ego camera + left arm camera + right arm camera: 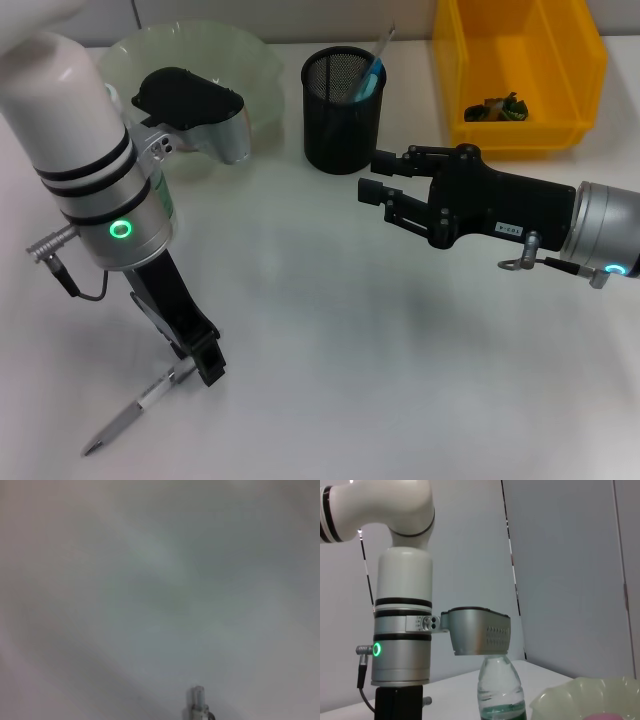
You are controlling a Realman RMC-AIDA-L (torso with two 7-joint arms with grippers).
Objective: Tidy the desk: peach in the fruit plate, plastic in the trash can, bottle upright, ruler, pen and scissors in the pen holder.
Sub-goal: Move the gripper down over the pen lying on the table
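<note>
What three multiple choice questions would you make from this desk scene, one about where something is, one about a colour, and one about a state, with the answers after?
1. Where is the silver pen lying?
A. In the black mesh pen holder
B. On the white table near the front edge, at the left gripper
C. In the yellow bin

2. What colour is the plastic bin at the back right?
A. Yellow
B. Blue
C. Red

3. How does the clear plastic water bottle stand?
A. Lying on its side
B. Upright beside the pale green fruit plate
C. Held in the right gripper

Answers: 1 B, the pen rests on the white table with the left gripper lowered onto its upper end. 2 A, its walls are yellow. 3 B, the right wrist view shows it upright next to the fruit plate, while the right gripper hovers open and empty near the black mesh pen holder.
</note>
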